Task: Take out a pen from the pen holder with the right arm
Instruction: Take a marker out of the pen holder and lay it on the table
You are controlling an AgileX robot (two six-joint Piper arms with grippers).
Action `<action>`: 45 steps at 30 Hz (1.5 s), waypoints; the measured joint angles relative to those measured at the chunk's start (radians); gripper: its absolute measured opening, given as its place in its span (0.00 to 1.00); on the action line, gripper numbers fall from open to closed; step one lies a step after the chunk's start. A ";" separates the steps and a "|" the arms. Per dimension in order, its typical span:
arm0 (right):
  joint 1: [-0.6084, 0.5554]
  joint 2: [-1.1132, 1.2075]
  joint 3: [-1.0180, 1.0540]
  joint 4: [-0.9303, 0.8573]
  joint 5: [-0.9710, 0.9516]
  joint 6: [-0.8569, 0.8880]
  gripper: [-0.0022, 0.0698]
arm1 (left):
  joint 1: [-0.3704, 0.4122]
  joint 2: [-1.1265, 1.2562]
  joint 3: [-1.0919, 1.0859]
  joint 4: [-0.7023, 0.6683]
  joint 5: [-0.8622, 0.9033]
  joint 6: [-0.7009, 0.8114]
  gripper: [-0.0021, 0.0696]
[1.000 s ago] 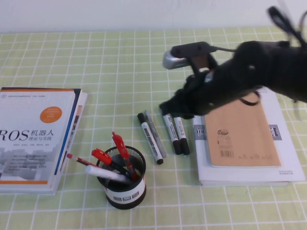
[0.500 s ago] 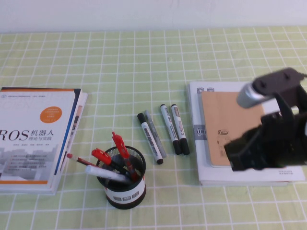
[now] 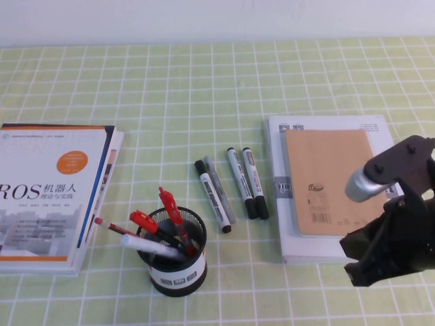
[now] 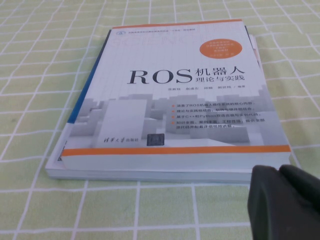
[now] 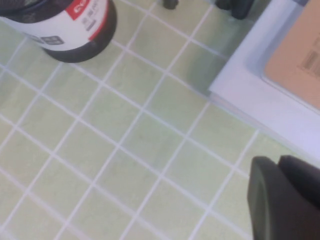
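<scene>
The black mesh pen holder (image 3: 173, 255) stands near the front of the table with red pens (image 3: 170, 207) and a white marker (image 3: 146, 246) sticking out of it. Only its base shows in the right wrist view (image 5: 75, 25). Several markers lie flat to its right: a black-and-white one (image 3: 212, 197) and a pair (image 3: 248, 182). My right gripper (image 3: 357, 261) hovers at the front right, well away from the holder, shut and empty (image 5: 277, 165). My left gripper (image 4: 280, 172) is shut with nothing in it, just in front of the ROS book (image 4: 175, 100).
The ROS book (image 3: 47, 193) lies at the left edge. A brown notebook (image 3: 333, 180) rests on a white book (image 3: 312, 248) at the right, partly under my right arm. Green checked cloth covers the table.
My right arm swung from above the loose markers to the right and toward the front edge. The marker ends it hid now show. Holder and pens have not moved.
</scene>
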 joint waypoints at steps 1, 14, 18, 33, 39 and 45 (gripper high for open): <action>-0.002 -0.003 0.017 -0.003 -0.027 0.000 0.01 | 0.000 0.000 0.000 0.000 0.000 0.000 0.02; -0.335 -0.467 0.516 0.002 -0.509 -0.002 0.01 | 0.000 0.000 0.000 0.000 0.000 0.000 0.02; -0.453 -0.674 0.630 0.004 -0.532 -0.002 0.01 | 0.000 0.000 0.000 0.000 0.000 0.000 0.02; -0.540 -1.167 0.803 -0.014 -0.459 -0.003 0.01 | 0.000 0.000 0.000 0.000 0.000 0.000 0.02; -0.540 -1.167 0.804 -0.018 -0.443 -0.003 0.01 | 0.000 0.000 0.000 0.000 0.000 0.000 0.02; -0.540 -1.167 0.804 -0.026 -0.394 -0.003 0.01 | 0.000 0.000 0.000 0.000 0.000 0.000 0.02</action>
